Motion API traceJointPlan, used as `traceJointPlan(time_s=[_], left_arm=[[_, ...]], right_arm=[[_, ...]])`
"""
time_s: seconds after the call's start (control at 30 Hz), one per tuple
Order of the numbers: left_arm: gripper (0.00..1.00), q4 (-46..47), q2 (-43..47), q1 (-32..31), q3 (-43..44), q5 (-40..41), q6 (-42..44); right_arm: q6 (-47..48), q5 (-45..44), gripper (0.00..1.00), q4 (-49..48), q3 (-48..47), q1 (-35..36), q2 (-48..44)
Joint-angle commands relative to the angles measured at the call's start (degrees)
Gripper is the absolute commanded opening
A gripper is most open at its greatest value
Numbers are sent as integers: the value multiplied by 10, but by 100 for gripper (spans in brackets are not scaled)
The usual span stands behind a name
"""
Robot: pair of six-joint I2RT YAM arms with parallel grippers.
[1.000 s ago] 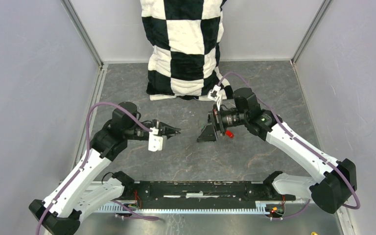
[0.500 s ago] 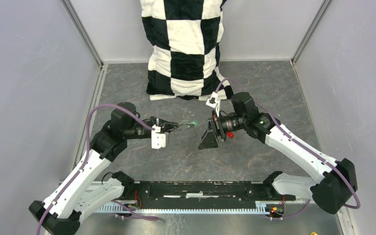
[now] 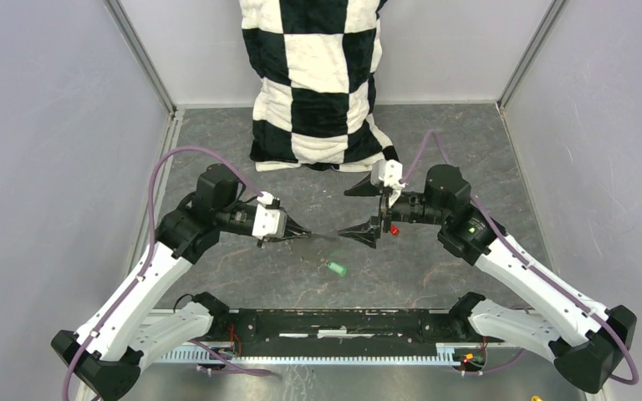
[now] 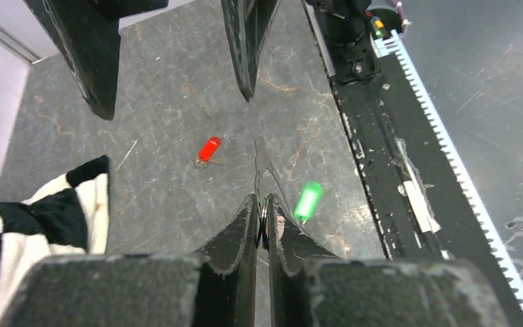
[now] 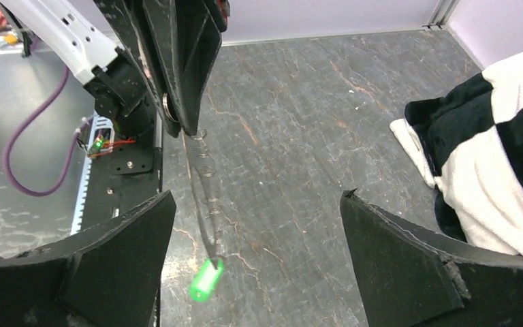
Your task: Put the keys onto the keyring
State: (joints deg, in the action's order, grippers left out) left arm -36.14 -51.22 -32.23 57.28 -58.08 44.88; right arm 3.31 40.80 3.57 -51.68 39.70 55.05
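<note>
My left gripper (image 3: 299, 236) is shut on the keyring (image 3: 318, 244), a thin wire loop sticking out past its tips towards the right arm. In the left wrist view the keyring (image 4: 264, 216) is pinched between the jaws. The green key (image 3: 336, 268) is blurred and sits at the loop's low end, apparently hanging from it; it also shows in the left wrist view (image 4: 308, 201) and the right wrist view (image 5: 205, 279). The red key (image 3: 393, 227) lies on the table under the right arm. My right gripper (image 3: 361, 211) is wide open and empty, facing the left gripper.
A black-and-white checked blanket (image 3: 322, 79) is heaped at the back centre, close behind the right gripper. Grey walls stand to the left and right. A black base rail (image 3: 343, 322) runs along the near edge.
The right gripper has risen a little and turned. The green key has dropped from level with the left fingertips to lower, nearer the table. The left gripper has tilted downward.
</note>
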Motion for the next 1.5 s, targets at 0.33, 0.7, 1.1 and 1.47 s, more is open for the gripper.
traceJointPlan(time_s=[0.33, 0.7, 1.1, 1.47], left_arm=[[2, 68, -10, 0, 22, -36, -130], [2, 81, -12, 0, 13, -41, -138], [2, 75, -6, 0, 12, -43, -114], [2, 75, 7, 0, 11, -54, -105]], right_arm=[[-58, -171, 98, -253, 148, 15, -114], [-6, 56, 90, -149, 71, 26, -17], [-25, 71, 79, -136, 43, 69, 50], [-22, 31, 8, -125, 19, 98, 92]])
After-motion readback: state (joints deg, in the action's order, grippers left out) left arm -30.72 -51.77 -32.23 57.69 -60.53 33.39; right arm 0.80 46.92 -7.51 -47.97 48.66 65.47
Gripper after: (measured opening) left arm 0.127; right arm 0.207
